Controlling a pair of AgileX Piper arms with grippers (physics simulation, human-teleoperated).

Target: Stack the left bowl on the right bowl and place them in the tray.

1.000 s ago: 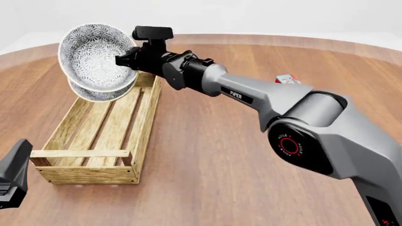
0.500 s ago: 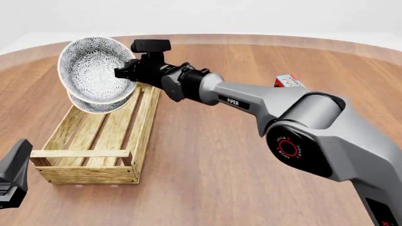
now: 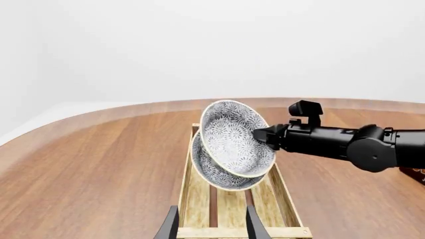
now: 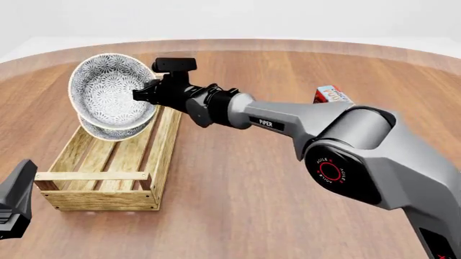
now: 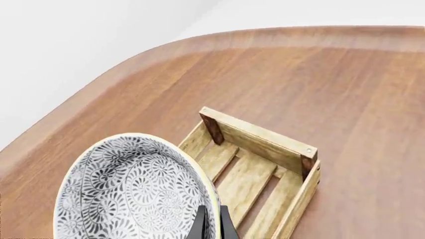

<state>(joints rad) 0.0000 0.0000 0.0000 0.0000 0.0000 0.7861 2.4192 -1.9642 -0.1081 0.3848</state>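
Two stacked grey-patterned bowls (image 4: pixel 109 90) hang tilted on edge over the far end of the light-wood slatted tray (image 4: pixel 94 176). The lower bowl's rim (image 4: pixel 115 131) shows beneath the upper one. My right gripper (image 4: pixel 148 91) is shut on the rims of the bowls at their right side. In the right wrist view the bowls (image 5: pixel 133 194) fill the lower left, with the fingertips (image 5: pixel 211 224) pinching the rim above the tray (image 5: pixel 265 149). In the left wrist view the bowls (image 3: pixel 232 137) hang above the tray (image 3: pixel 199 199). My left gripper (image 3: pixel 212 228) is open and empty at the tray's near end.
A red and white box (image 4: pixel 331 94) lies on the table behind the right arm (image 4: pixel 288 121). The left arm's dark body (image 4: pixel 16 197) sits at the lower left corner of the front view, beside the tray's near end. The wooden table (image 4: pixel 238 189) extends to the right.
The right gripper has come down with the stacked bowls, bringing them lower and closer to the tray's far end. The left arm has not moved.
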